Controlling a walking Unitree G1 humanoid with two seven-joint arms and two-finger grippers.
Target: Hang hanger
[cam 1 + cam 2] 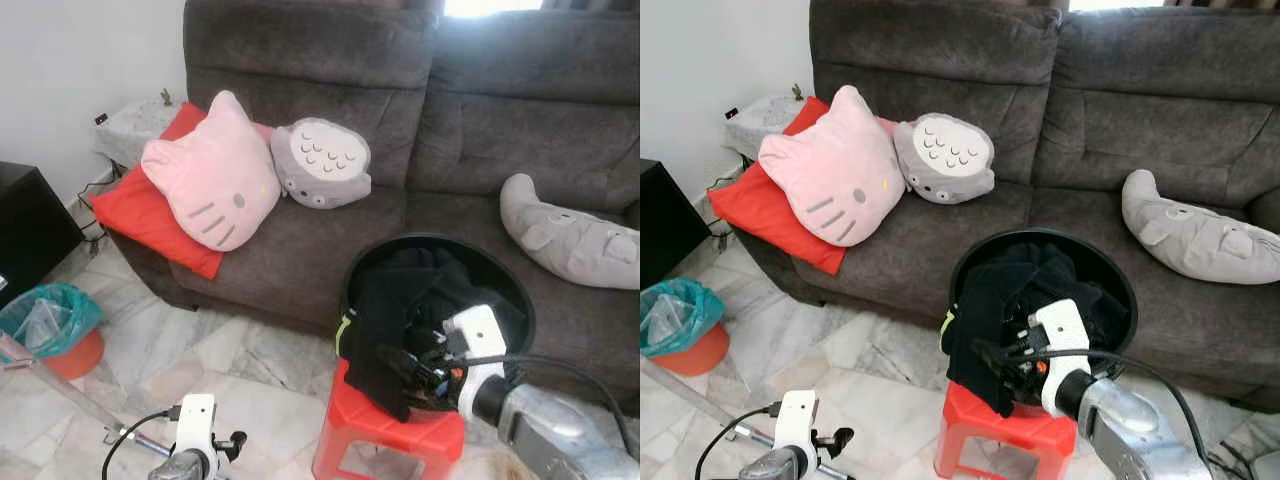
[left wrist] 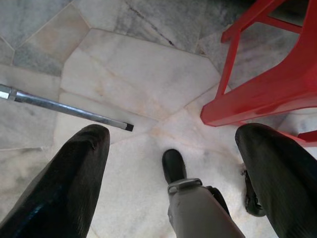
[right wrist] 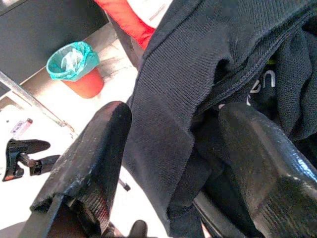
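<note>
A living room with a pale marble floor (image 1: 250, 360) veined in grey: a dark grey sofa (image 1: 400, 130) spans the back, against a white wall (image 1: 70, 60). On its left seat a pink cat cushion (image 1: 212, 172) leans over a red pillow (image 1: 145, 215), with a grey round plush (image 1: 322, 163) just beside it; a grey elephant plush (image 1: 570, 235) lies on the right seat. In front of the sofa, a black basket (image 1: 440, 250) piled with dark clothes (image 1: 385, 330) sits on a red stool (image 1: 385, 425). The right gripper (image 3: 173, 148), fingers spread, straddles a fold of black knit hanging over the basket rim; whether it presses the fabric cannot be told. The left gripper (image 2: 173, 144) hangs low over the floor, fingers apart and holding nothing, near a metal rod (image 2: 64, 106) and the stool's leg. A red bin (image 1: 55, 330) with a green liner stands at far left beside a black cabinet (image 1: 30, 225). No hanger can be made out among the clothes.
</note>
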